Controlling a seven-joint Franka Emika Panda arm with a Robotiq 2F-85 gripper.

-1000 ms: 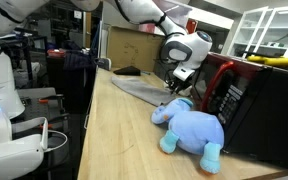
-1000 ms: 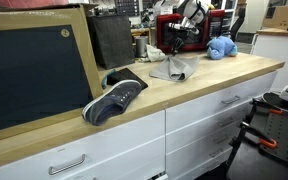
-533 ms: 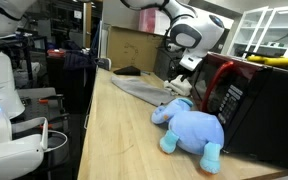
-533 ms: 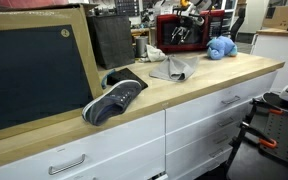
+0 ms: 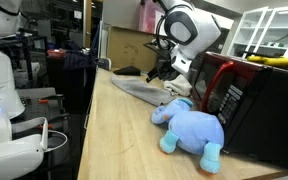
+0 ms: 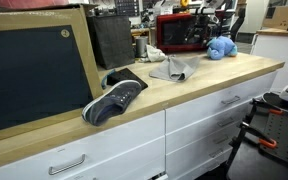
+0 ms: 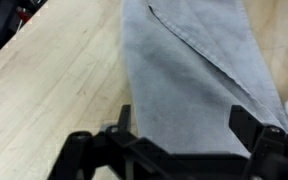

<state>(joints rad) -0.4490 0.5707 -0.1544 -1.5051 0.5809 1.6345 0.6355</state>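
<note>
Rising off the grey cloth (image 5: pixel 134 88), I am spreading my hand (image 5: pixel 161 72) wide open, leaving it released toward the counter's (image 5: pixel 114 135) far end.

Tally, ext. views: 1 grey cloth (image 5: pixel 134 88); 1 blue plush elephant (image 5: pixel 192 127) at cloth's 4 o'clock; 1 red-black microwave (image 5: pixel 249 100) at elephant's 2 o'clock; 1 grey shoe (image 6: pixel 114 100) at cloth's 8 o'clock; 1 dark-fronted cardboard box at shoe's 10 o'clock; 1 wooden counter (image 5: pixel 114 130) under all. Robot: 1 arm (image 5: pixel 189 30), 1 gripper (image 7: pixel 184 125). Drawer count: can't tell.
</note>
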